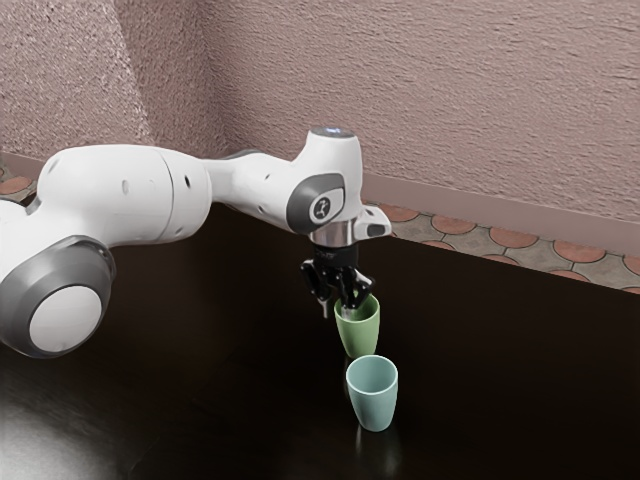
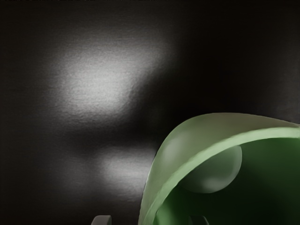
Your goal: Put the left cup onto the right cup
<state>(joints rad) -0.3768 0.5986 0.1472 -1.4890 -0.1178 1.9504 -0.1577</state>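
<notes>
Because the gripper [image 1: 343, 297] will clamp only the rim of the green cup [image 1: 359, 328], upright just behind the blue cup [image 1: 372, 392], the green cup may slip or topple the blue cup.

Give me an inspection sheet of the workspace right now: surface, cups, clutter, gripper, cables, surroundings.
Surface: dark glossy table, with pale light reflections.
Job's things: green cup stands open end up just behind the blue cup; not stacked yet.
Clutter: nothing seen.
Grippers: gripper at the green cup's rim, one finger inside, one outside, not yet shut on its wall.
Cables: nothing seen.
Surroundings: pinkish textured wall; tiled floor beyond the table.
</notes>
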